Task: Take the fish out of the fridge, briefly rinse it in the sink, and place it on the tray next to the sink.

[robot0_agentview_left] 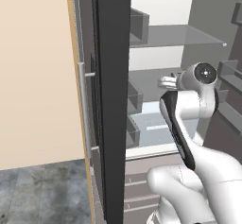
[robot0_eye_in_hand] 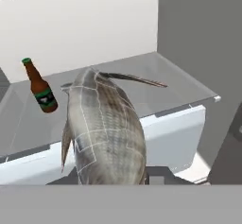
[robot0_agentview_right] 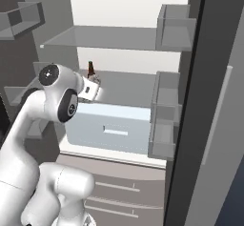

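The fridge [robot0_agentview_left: 113, 124] stands open, and my arm reaches in over its middle glass shelf [robot0_eye_in_hand: 165, 83]. In the hand view a grey, scaled fish [robot0_eye_in_hand: 104, 133] rises close before the camera, tail pointing away, above the shelf's front edge. My gripper [robot0_eye_in_hand: 118, 178] is shut on the fish at its near end, and the fish's body mostly covers the fingers. The white hand [robot0_agentview_right: 90, 89] hangs just over that shelf in the right base view. The sink and the tray are out of view.
A brown bottle [robot0_eye_in_hand: 40, 86] [robot0_agentview_right: 90, 69] stands on the same shelf, at the back left of the fish. Below lies a pale drawer [robot0_agentview_right: 109, 129]. Door bins [robot0_agentview_right: 164, 115] line the open door on the right, and the door with its silver handle [robot0_agentview_left: 84, 109] blocks the left.
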